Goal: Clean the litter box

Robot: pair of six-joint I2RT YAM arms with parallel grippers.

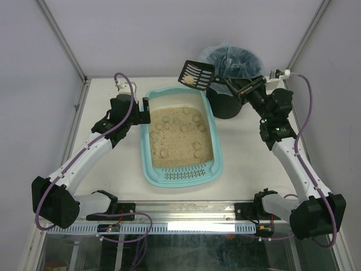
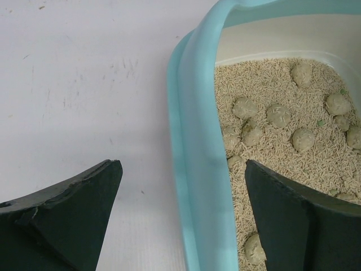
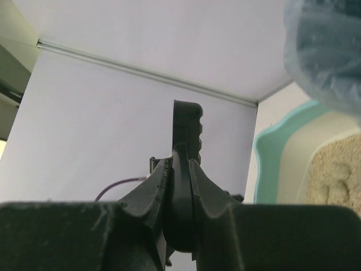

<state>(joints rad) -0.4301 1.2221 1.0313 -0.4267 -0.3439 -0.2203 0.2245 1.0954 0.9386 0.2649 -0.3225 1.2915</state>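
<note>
Matte black fingers (image 2: 73, 214) of the left hand (image 2: 181, 164) stand wide apart, straddling the smooth left rim of the litter box (image 1: 149, 169) (touching or not, I cannot tell). It is a light teal rounded tray in the middle of the white table (image 1: 248, 164), holding grainy beige litter (image 1: 175, 149) with round clumps (image 2: 303, 139). At the far right, the right hand (image 1: 240, 87) is clamped on the black slotted scoop (image 1: 196, 73), beside the round black bin (image 1: 225, 104).

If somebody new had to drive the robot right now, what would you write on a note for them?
Left gripper: open, straddling the left rim of the litter box.
Right gripper: shut on the scoop, raised beside the bin, one clump in it.
Done: that clump scooped up.
Left: tip it into the bin, then scoop the many clumps lying in the litter.
</note>
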